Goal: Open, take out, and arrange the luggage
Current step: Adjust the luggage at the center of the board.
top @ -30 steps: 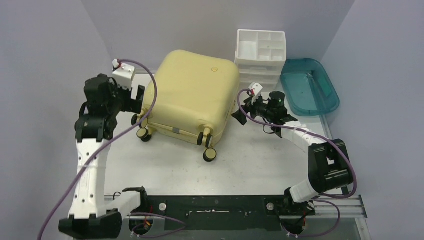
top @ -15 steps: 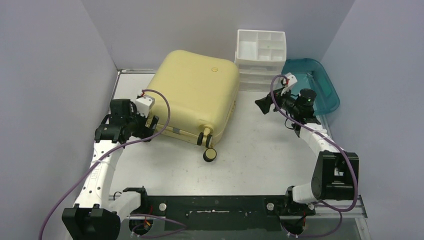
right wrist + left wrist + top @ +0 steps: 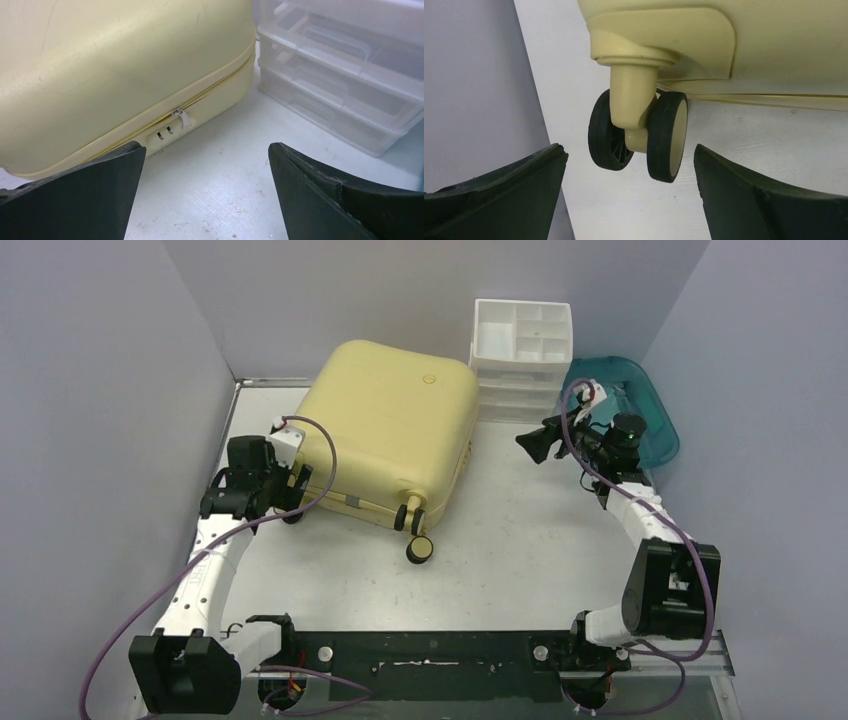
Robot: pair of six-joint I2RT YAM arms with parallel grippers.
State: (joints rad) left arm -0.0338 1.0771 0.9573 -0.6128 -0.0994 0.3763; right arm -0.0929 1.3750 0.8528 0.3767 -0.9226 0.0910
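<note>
The luggage (image 3: 385,430), a pale-yellow hard-shell suitcase, lies closed on the table with its wheels toward me. My left gripper (image 3: 297,483) is low at its near-left corner, open. In the left wrist view a double black caster wheel (image 3: 639,132) hangs just ahead of the left gripper (image 3: 628,152), with nothing between the fingers. My right gripper (image 3: 533,443) hovers open off the suitcase's right side. The right wrist view shows the luggage (image 3: 115,65), its silver zipper pull (image 3: 181,117) beside a small lock, ahead of the open right gripper (image 3: 206,146).
A white drawer organizer (image 3: 522,350) stands at the back right, close to the suitcase's far-right corner, and shows as translucent drawers (image 3: 345,85) in the right wrist view. A teal plastic tray (image 3: 620,410) sits right of it, behind my right arm. Grey walls enclose the table.
My left arm came down from a raised pose to the suitcase's near-left wheel corner. My right gripper drew back to the right, away from the suitcase. Both grippers stayed open.
</note>
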